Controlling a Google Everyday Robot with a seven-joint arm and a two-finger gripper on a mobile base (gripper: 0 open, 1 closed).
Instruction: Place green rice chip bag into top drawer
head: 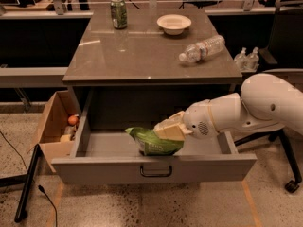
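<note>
We see the cream-coloured two-finger gripper (pixel 169 130) reaching from the right, low inside the open wide grey top drawer (pixel 199 167), its fingers pinching the upper edge of the glossy green rice chip bag (pixel 154 143). The bag sits inside the drawer, near the front panel, just behind the dark metal handle (pixel 155 171). An open brown cardboard box (pixel 52 122) stands left of the drawer.
</note>
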